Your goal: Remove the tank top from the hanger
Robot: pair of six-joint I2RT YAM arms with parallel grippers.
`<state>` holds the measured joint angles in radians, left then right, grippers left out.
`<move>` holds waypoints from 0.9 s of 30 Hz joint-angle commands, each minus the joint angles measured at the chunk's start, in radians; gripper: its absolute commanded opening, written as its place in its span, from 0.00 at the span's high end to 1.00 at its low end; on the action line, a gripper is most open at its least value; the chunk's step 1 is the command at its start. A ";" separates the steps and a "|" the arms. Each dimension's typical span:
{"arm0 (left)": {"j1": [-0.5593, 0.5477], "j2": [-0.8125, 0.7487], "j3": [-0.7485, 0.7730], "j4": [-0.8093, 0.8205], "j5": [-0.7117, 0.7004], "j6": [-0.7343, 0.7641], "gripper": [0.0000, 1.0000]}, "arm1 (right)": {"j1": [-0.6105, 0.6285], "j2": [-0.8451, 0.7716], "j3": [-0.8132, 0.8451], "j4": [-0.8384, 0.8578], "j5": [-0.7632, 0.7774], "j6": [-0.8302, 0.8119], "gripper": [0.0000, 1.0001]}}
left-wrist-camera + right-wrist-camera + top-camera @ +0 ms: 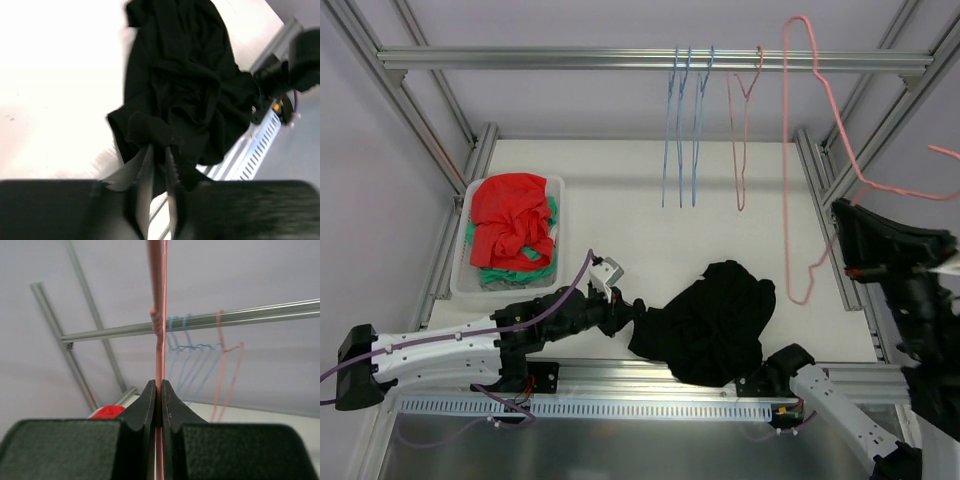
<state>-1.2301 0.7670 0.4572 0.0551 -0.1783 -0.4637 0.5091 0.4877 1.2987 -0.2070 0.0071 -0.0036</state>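
**A:** The black tank top (pixel 705 320) is down on the table (pixel 620 210), lower centre of the frame, and it's clear of the pink hanger (pixel 786 150). The left gripper (pixel 638 312) has its fingers nearly together on a fold at the garment's left edge.

**B:** And the right gripper (pixel 156 387) is clamped on that hanger's wire, held high at the right. Any trouble ahead?

**A:** The cloth reaches the table's bottom edge, so a tug from the left could drag it over. The fold could also snag on the fingers when they let go.

**B:** Here's the count:
- one tank top
- two pink hangers, counting a second pink hanger (pixel 742 140) on the rail (pixel 570 58)
- three blue hangers (pixel 685 130)
- one bin (pixel 463 235) of red and green clothes
- two arms
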 commanded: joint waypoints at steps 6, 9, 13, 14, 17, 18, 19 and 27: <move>-0.002 -0.038 0.159 -0.245 -0.246 -0.024 0.25 | 0.002 0.167 0.245 -0.787 0.448 -0.162 1.00; -0.002 -0.028 0.256 -0.383 -0.291 -0.020 0.01 | 0.000 0.245 0.270 -0.778 0.522 -0.185 1.00; -0.002 -0.037 0.325 -0.458 -0.260 -0.009 0.01 | -0.006 0.391 0.358 -0.668 0.527 -0.252 1.00; -0.002 -0.044 0.327 -0.459 -0.250 -0.006 0.01 | -0.012 0.428 0.387 -0.645 0.525 -0.269 1.00; -0.002 -0.032 0.327 -0.459 -0.224 -0.007 0.01 | -0.124 0.599 0.552 -0.617 0.388 -0.288 1.00; -0.002 -0.026 0.324 -0.457 -0.198 -0.009 0.01 | -0.223 0.680 0.594 -0.617 0.313 -0.253 1.00; -0.002 -0.015 0.322 -0.459 -0.185 -0.009 0.01 | -0.262 0.721 0.634 -0.614 0.206 -0.239 1.00; -0.002 0.037 0.322 -0.448 -0.179 -0.023 0.01 | -0.354 1.015 0.884 -0.529 0.068 -0.292 1.00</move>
<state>-1.2297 0.7837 0.7605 -0.4030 -0.3660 -0.4808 0.1818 1.4452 2.0991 -0.8078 0.1696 -0.2676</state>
